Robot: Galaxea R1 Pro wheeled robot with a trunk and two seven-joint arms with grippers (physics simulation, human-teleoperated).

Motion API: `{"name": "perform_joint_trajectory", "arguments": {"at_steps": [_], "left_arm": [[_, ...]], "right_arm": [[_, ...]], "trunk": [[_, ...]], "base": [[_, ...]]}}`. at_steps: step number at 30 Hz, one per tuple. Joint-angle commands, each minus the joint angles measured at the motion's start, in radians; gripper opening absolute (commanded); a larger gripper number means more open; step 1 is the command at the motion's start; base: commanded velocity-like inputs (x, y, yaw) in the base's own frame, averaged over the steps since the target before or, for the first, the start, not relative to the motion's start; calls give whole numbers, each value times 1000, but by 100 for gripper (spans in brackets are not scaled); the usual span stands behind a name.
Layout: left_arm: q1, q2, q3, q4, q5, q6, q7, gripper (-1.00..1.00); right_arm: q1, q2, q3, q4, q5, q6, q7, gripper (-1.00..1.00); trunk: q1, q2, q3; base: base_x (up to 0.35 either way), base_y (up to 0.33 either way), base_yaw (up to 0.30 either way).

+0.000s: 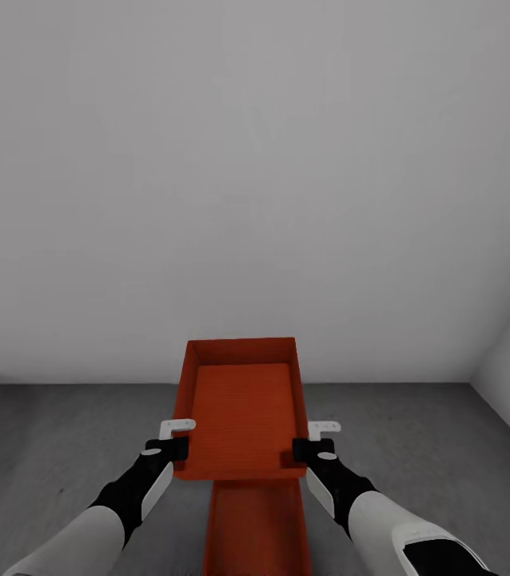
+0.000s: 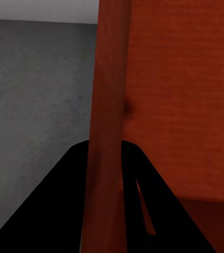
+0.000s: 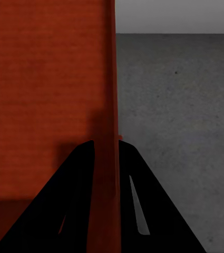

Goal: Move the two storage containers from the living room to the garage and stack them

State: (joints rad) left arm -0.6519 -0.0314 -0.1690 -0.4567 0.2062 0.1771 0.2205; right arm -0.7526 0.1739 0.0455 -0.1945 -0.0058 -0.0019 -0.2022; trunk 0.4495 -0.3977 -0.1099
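Stacking step: left pincer (image 1: 177, 439) and right pincer (image 1: 312, 438) pinch the upper container's (image 1: 243, 416) side walls above the lower container (image 1: 256, 524) on the concrete floor (image 1: 47, 448); next, lower squarely.

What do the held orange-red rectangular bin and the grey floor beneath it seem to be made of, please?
The held orange-red rectangular bin looks like matte moulded plastic: thin, smooth, uniformly coloured walls without gloss. The dark-grey floor looks like bare concrete: dull, mottled, seamless. Being a render, both are guesses.
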Motion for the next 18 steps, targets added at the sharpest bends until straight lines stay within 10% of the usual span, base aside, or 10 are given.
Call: {"name": "perform_joint_trajectory", "arguments": {"at_steps": [1, 18], "left_arm": [[0, 5, 66, 0, 4, 7, 108, -100], [0, 5, 65, 0, 4, 7, 108, -100]], "right_arm": [[-2, -62, -50, -3, 15, -78, -26, -100], [-2, -64, -50, -3, 13, -78, -26, -100]], "trunk": [[1, -2, -4], [1, -2, -31]], "base": [[0, 0, 0], [0, 0, 0]]}}
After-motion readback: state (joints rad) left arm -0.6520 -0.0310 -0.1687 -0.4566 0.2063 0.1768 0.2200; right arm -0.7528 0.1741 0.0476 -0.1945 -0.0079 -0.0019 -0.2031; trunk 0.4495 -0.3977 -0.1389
